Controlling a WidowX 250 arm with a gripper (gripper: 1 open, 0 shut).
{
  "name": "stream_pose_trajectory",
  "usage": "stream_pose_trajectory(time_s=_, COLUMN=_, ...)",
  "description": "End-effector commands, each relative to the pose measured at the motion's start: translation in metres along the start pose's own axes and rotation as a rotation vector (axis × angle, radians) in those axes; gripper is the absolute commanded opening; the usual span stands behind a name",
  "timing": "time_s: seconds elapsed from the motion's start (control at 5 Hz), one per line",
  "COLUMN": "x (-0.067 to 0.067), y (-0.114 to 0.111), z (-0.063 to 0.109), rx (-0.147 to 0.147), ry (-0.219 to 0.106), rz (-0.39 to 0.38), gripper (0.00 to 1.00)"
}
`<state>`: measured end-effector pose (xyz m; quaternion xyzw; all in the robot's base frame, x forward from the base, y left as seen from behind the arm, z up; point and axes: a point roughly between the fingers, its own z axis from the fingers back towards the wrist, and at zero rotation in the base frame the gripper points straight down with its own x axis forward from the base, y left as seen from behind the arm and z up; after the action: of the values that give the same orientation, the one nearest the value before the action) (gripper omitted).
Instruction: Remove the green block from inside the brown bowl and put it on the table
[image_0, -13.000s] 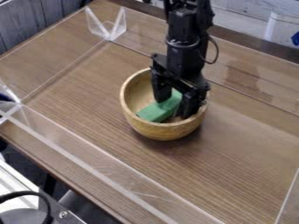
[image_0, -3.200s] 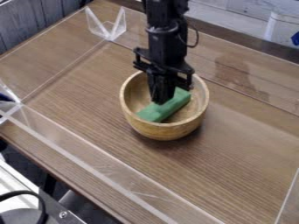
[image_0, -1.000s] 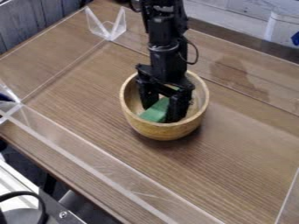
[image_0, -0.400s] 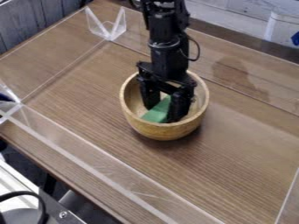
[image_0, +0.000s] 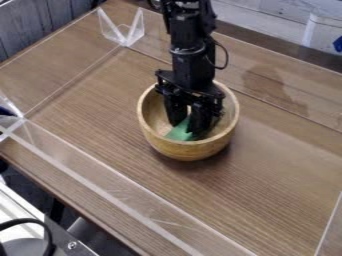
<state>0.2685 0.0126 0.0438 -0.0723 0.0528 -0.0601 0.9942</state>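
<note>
Camera view shows the grasping step in hand: the pincer (image_0: 189, 121) is sunk inside the brown bowl (image_0: 155, 137), pointing straight down, with its dark fingers (image_0: 174, 112) standing on either side of the green block (image_0: 179, 131). The jaws look drawn in narrow about the block, but whether the pads actually press on it cannot be told at this size. The block lies at the bottom of the bowl, directly under and between the fingers, with only its lower left end showing green past them; the rest is hidden behind the pincer.

The arm (image_0: 190, 40) rises almost vertically from the pincer toward the top edge of the view, its wrist stacked directly over the bowl's middle.

By the look of it, nothing has been lifted yet: the block sits low in the bowl. The next move would call for a firm close on the block, then a straight lift high enough to clear the thick rim before carrying sideways to a bare patch of the table (image_0: 107, 95). A lift on a loose grip could let the block slip back into the bowl.
</note>
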Motion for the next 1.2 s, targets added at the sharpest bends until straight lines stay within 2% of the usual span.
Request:
stream_pose_trajectory(time_s=0.0, x=0.008, y=-0.004, z=0.021, rx=0.017, ry=-0.073, rz=-0.016, gripper=0.0)
stream_pose_trajectory(time_s=0.4, x=0.009, y=-0.009, z=0.033, rx=0.02, ry=-0.099, rz=-0.019, gripper=0.0)
stream_pose_trajectory(time_s=1.0, x=0.009, y=-0.011, z=0.039, rx=0.022, ry=-0.112, rz=-0.014, gripper=0.0)
